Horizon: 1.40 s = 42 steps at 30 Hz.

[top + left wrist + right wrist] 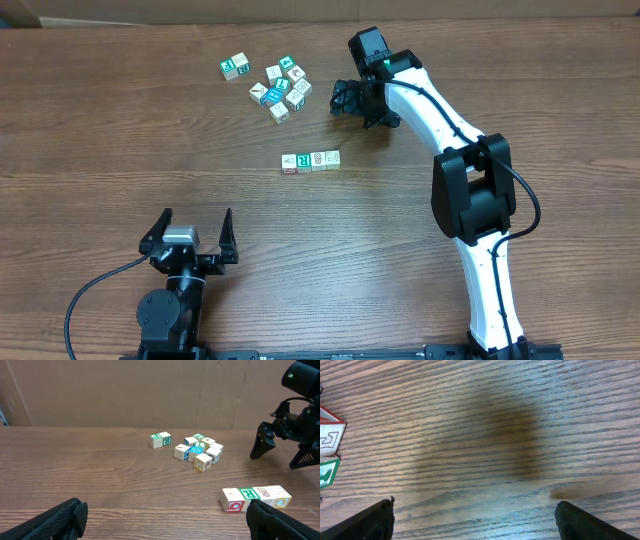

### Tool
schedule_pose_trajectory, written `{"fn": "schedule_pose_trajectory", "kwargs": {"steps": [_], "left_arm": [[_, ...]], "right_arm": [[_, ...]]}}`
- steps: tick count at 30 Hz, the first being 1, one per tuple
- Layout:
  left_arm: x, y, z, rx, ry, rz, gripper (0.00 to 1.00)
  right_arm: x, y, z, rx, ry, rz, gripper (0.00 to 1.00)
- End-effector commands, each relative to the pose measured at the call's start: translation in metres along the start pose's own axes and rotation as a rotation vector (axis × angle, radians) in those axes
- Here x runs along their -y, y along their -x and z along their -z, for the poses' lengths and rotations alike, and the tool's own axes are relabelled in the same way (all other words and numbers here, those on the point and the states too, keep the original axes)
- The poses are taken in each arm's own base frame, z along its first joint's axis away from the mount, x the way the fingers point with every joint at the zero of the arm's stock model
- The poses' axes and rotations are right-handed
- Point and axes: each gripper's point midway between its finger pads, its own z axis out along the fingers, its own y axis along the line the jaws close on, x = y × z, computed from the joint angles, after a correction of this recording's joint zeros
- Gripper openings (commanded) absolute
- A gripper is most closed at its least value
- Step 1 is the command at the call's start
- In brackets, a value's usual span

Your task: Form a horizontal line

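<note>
Currently listed on bench (120, 120): row of four blocks (310, 161), touching side by side, near centre; loose cluster of blocks (280, 88) at 11 o'clock of that row. Right pincer (345, 98) open and empty, low beside cluster at its 3 o'clock. Left pincer (192, 232) open and empty, at 7 o'clock, well apart from row.

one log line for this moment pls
line: row of four small letter cubes | pile: loose letter cubes | right gripper: open, empty, beside pile | left gripper: open, idle
</note>
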Motion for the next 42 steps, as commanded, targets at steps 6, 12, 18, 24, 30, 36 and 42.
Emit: {"fn": "schedule_pose_trajectory", "kwargs": {"steps": [6, 12, 18, 24, 30, 36, 42], "left_arm": [[0.001, 0.001, 0.001, 0.008, -0.004, -0.020, 1.00], [0.001, 0.001, 0.001, 0.008, -0.004, -0.020, 1.00], [0.001, 0.001, 0.001, 0.008, -0.004, -0.020, 1.00], [0.001, 0.001, 0.000, 0.008, -0.004, -0.020, 1.00], [0.001, 0.001, 0.000, 0.008, -0.004, -0.020, 1.00], [0.001, 0.001, 0.000, 0.008, -0.004, -0.020, 1.00], [0.001, 0.001, 0.000, 0.008, -0.004, -0.020, 0.99]], "right_arm": [[0.002, 0.004, -0.001, 0.010, -0.007, -0.008, 1.00], [0.002, 0.004, -0.001, 0.009, -0.007, -0.008, 1.00], [0.002, 0.004, -0.001, 0.010, -0.007, -0.008, 1.00], [0.002, 0.004, -0.001, 0.010, -0.007, -0.008, 1.00], [0.002, 0.004, 0.000, 0.012, -0.005, -0.008, 1.00], [-0.005, 0.014, 0.024, 0.054, 0.020, -0.007, 1.00], [-0.018, 0.032, 0.083, 0.155, 0.082, -0.004, 1.00]]}}
